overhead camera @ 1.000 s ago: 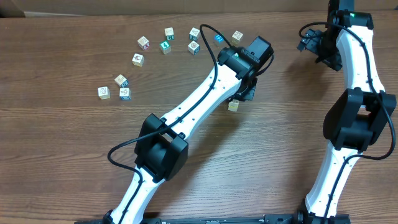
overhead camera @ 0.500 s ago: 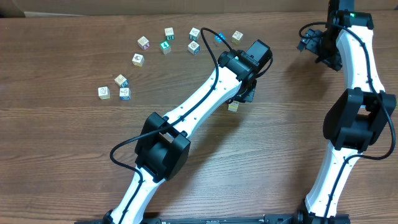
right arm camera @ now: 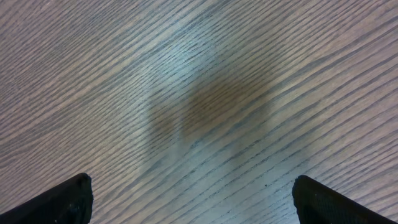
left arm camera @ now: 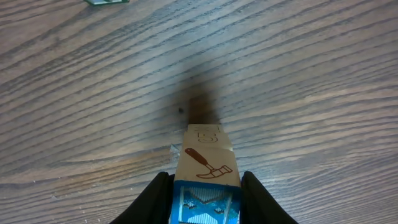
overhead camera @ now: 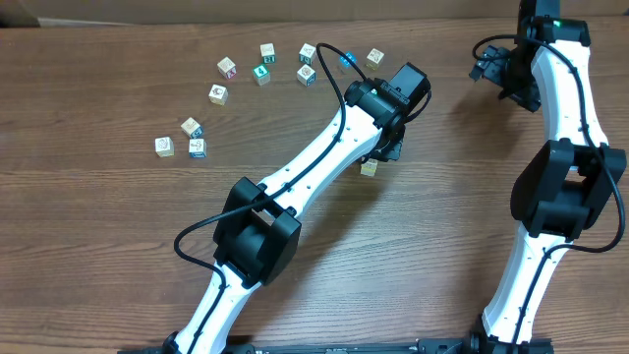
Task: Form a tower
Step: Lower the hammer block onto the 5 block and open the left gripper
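My left gripper [left arm camera: 206, 186] is shut on a small wooden cube [left arm camera: 205, 163] with a brown hammer picture on one face and a blue patterned face toward the camera. The black fingers [left arm camera: 155, 196] press against both its sides. Directly beneath it stands a second cube [left arm camera: 204, 135] with a pale picture face, resting on the table, so the two make a short tower [overhead camera: 369, 168]. In the overhead view the left gripper [overhead camera: 385, 147] covers most of that tower. My right gripper [right arm camera: 194, 199] hangs open over bare wood at the far right [overhead camera: 488, 67], holding nothing.
Several loose picture cubes lie scattered at the back left, among them one [overhead camera: 227, 67], a green-faced one [overhead camera: 261, 73] and one [overhead camera: 164, 146]. Another cube [overhead camera: 375, 57] sits just behind the left wrist. A green cube edge [left arm camera: 106, 2] shows at the top of the left wrist view.
The left wrist has lowered slightly. The cube under it stays where it was. The right arm has not moved.
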`<state>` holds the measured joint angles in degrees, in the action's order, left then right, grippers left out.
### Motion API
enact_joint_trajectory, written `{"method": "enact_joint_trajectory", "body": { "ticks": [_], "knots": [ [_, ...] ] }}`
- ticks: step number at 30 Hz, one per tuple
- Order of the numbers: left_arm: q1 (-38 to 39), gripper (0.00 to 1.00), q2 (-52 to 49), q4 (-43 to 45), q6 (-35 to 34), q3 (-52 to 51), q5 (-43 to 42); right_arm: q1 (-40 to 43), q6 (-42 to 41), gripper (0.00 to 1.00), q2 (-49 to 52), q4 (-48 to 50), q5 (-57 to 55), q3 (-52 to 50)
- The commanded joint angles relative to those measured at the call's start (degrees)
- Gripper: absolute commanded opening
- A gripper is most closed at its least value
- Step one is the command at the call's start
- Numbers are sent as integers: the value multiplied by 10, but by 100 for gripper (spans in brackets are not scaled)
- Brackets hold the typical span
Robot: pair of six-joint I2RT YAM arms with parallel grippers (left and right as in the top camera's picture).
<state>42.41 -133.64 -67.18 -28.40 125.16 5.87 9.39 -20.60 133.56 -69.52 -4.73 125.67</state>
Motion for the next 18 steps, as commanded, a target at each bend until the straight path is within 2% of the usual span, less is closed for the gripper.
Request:
{"method": "enact_joint_trajectory", "body": {
  "ticks": [1,8,18],
  "knots": [
    [4,28,-10,3,-8,-3,10,3,-2,100,-10,2,-2,7],
    [4,48,-10,3,-8,-3,10,3,-2,100,-10,2,-2,7],
    [-2,54,-9,4,-8,0,10,3,-2,100,-10,2,-2,7]
  ]
}}
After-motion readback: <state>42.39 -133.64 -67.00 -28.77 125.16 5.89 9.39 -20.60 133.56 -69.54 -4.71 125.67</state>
